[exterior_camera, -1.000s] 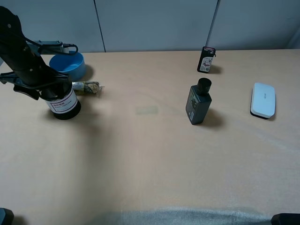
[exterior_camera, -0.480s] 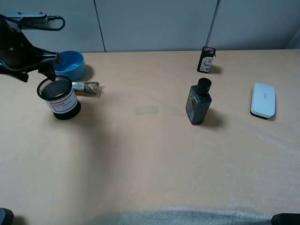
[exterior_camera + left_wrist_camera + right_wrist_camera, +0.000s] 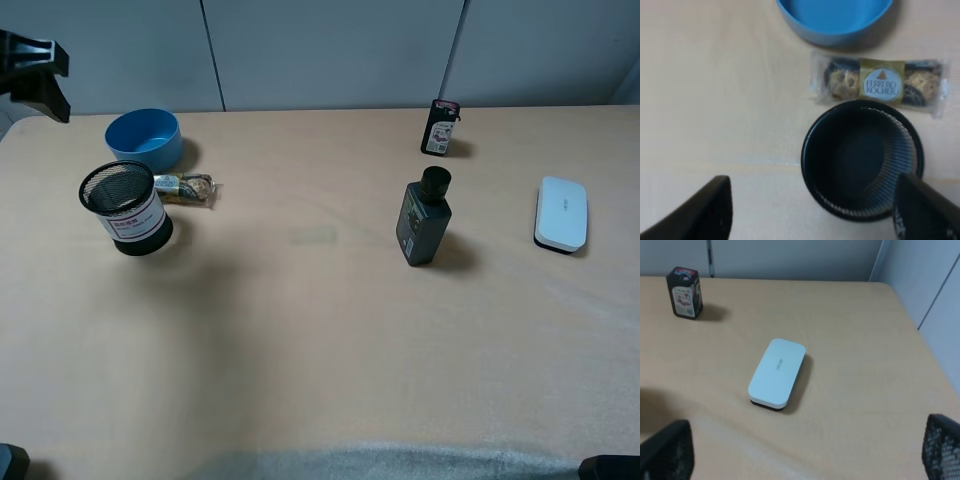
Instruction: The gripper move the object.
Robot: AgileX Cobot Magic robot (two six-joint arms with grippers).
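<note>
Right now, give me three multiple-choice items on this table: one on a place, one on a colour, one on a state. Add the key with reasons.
1. What lies between the pen cup and the bowl?
A. a chocolate pack
B. a white case
C. a dark bottle

2. What colour is the bowl?
A. red
B. blue
C. green

3. How does the pen cup stand?
A. tipped on its side
B. held in the left gripper
C. upright and free

Key:
1 A, the chocolate pack sits between them in the left wrist view.
2 B, its wall shows blue.
3 C, its open mouth faces up and the left gripper is open above it.
</note>
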